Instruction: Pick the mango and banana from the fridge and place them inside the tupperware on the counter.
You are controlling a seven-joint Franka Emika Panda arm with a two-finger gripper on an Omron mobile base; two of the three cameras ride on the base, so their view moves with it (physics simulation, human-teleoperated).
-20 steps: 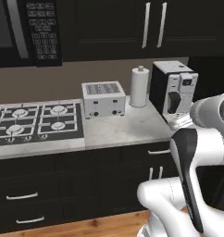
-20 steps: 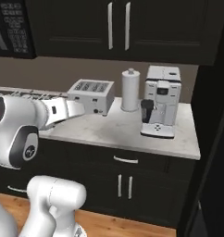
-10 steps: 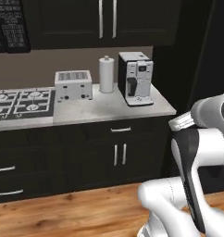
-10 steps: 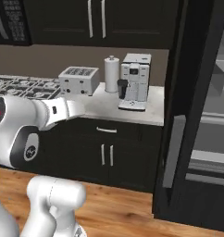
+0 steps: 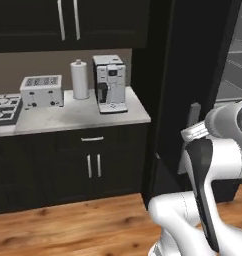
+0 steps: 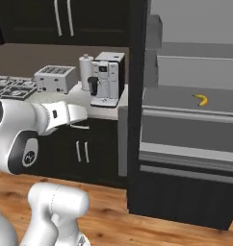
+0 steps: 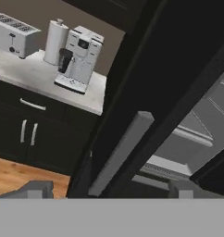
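The fridge (image 6: 186, 72) stands open at the right, with grey shelves inside. The banana (image 6: 200, 99), small, yellow and curved, lies on a flat grey shelf there. The mango and the tupperware are out of view. The fridge's dark door (image 5: 193, 60) stands edge-on beside the light stone counter (image 5: 68, 117). My gripper (image 7: 111, 192) is open and empty, its two fingertips (image 7: 37, 189) wide apart. It points at the door's grey handle (image 7: 118, 157), well short of the shelves. My white forearm (image 6: 56, 115) reaches across in front of the counter.
On the counter stand a toaster (image 5: 41, 90), a paper towel roll (image 5: 79, 79) and a coffee machine (image 5: 110, 82). Stove burners (image 5: 3, 107) lie at the far left. Dark cabinets with silver handles (image 5: 93, 165) run below, with wood floor (image 5: 68, 230) in front.
The whole scene has slid left in both base views, so the base has driven right. The open fridge has come into view. The gripper stays open.
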